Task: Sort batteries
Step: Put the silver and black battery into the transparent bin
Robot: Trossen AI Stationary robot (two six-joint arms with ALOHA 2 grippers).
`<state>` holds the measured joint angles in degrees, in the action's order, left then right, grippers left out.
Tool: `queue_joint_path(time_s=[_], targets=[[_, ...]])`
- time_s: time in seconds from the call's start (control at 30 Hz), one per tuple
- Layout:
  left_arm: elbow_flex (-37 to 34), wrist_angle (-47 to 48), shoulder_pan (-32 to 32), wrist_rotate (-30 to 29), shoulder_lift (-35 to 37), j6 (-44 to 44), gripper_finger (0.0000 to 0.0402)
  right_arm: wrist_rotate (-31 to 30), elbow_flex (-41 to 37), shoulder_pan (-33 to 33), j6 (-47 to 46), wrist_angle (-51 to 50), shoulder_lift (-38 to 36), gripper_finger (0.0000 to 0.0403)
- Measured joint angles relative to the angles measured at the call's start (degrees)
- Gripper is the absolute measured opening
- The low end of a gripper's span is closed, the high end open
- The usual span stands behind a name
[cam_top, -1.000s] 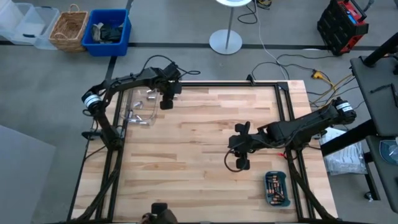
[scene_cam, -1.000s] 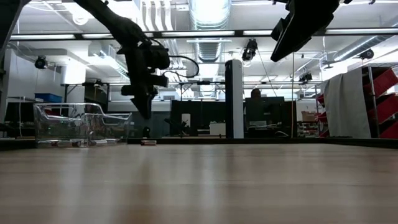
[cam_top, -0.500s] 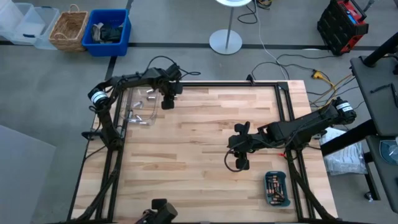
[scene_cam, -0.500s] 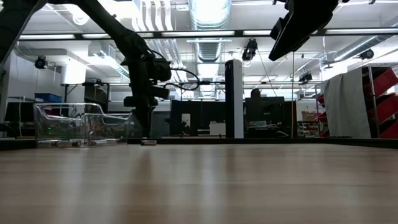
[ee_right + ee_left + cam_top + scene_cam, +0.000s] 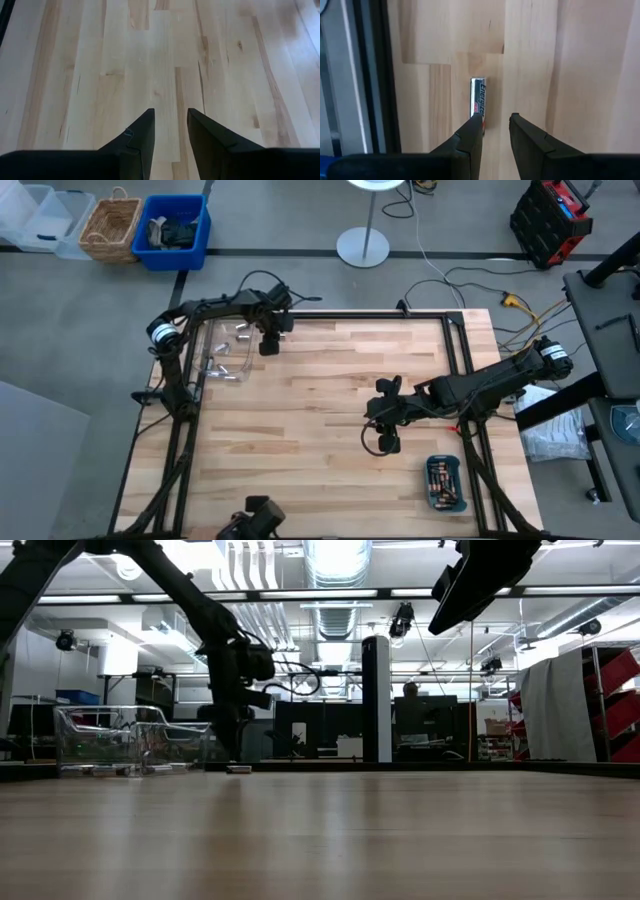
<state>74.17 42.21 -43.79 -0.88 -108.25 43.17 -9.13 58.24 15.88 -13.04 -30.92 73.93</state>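
One battery (image 5: 479,102) lies alone on the desk (image 5: 320,420), near the far left edge and just beside the dark frame rail. The left tool (image 5: 494,125) is low over it. Its two fingers stand a little apart, with a narrow gap between them, and one fingertip (image 5: 474,123) sits over the near end of the cell. The battery is beside the gap, not inside it — whether the finger touches it I cannot tell. In the low view this tool (image 5: 232,740) hangs down close to the desk, and a small object shows on the wood just under it.

Next to the left arm, at the far left corner, stands a clear box (image 5: 222,352) with a few small silvery cells inside. A teal tray (image 5: 445,483) with more batteries (image 5: 441,480) in rows lies at the near right corner, well apart from the box.

The right tool (image 5: 383,442) hangs above bare wood right of the middle of the desk, between the centre and the tray. Its fingers are also slightly apart and they hold nothing.
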Motion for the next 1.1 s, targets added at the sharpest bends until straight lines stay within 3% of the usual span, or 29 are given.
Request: queue_joint_path(time_s=[0.27, 0.7, 1.1], targets=[[0.0, -1.0, -0.4, 0.0, -2.4, 0.8, 0.008, 0.0, 0.0, 0.0, 0.0, 0.0, 0.0, 0.0122], [0.0, -3.0, -0.9, 0.0, -2.7, 1.3, 0.0119, 0.0, 0.0, 0.0, 0.2, 0.3, 0.0, 0.0117], [0.0, -4.4, -1.4, 0.0, -2.7, 1.2, 0.0122, 0.0, -0.1, 0.0, 0.2, 0.9, 0.0, 0.013]])
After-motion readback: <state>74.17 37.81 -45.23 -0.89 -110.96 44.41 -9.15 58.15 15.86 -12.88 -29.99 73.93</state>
